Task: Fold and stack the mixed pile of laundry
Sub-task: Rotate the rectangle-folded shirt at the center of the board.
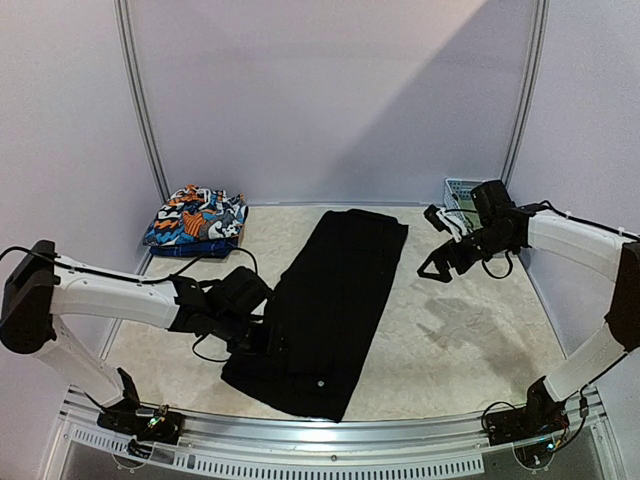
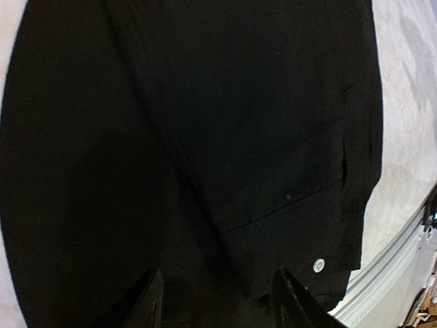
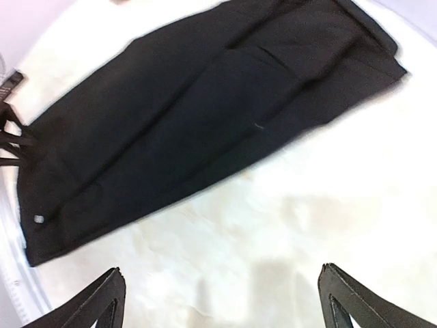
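Observation:
Long black trousers [image 1: 335,305] lie folded lengthwise down the middle of the table, waistband with a small white button [image 1: 320,382] near the front edge. They fill the left wrist view [image 2: 205,137] and cross the right wrist view [image 3: 191,130]. My left gripper [image 1: 262,340] is open, low over the trousers' left edge near the waist, nothing held. My right gripper [image 1: 440,262] is open and empty, raised above bare table right of the trouser legs. An orange-blue-white print garment [image 1: 195,220] lies folded at the back left, on a blue piece.
A light-blue lattice basket [image 1: 458,190] stands at the back right behind my right arm. White walls and metal poles close the back. A metal rail [image 1: 330,435] runs along the front edge.

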`<state>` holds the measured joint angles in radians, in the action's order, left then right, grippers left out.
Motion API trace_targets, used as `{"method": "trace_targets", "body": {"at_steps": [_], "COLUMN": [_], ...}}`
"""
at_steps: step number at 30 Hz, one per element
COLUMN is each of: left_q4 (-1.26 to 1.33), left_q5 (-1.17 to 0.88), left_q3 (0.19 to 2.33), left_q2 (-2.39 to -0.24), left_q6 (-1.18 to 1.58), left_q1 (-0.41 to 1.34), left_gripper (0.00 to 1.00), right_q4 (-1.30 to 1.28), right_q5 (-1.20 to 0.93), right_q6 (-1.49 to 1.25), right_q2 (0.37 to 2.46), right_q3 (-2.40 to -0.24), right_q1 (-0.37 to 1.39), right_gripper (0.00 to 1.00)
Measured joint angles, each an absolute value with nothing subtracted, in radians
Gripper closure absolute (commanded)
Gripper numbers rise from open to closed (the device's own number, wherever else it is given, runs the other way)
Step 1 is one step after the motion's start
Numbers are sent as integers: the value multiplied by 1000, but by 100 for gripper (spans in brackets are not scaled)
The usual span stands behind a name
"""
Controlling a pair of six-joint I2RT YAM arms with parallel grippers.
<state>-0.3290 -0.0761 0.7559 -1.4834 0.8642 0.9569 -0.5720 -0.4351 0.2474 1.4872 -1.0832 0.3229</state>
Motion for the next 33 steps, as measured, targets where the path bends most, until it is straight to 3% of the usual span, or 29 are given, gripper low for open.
{"method": "trace_targets", "body": {"at_steps": [8, 20, 24, 28, 33], "left_q4": [-249, -233, -208, -196, -213], "left_q5": [-121, -190, -220, -242, -250], "left_q3": [743, 750, 749, 749, 749], "left_q2": [-1520, -1560, -1597, -1615, -1603], "left_q6": [938, 1025, 1041, 1044, 1044], "left_q1": [957, 957, 957, 957, 957], "left_gripper": [51, 58, 71, 100, 100], "right_q4": [-562, -617, -633, -660, -684], "right_q5": [-626, -678, -693, -700, -715], "right_q6": [244, 271, 279, 279, 279], "right_q2": [1660, 1792, 1878, 1940, 1960], "right_q3": [-1157, -1247, -1308, -1353, -1372], "right_q1": [355, 484, 507, 531, 537], "right_gripper": [3, 11, 14, 15, 15]}}
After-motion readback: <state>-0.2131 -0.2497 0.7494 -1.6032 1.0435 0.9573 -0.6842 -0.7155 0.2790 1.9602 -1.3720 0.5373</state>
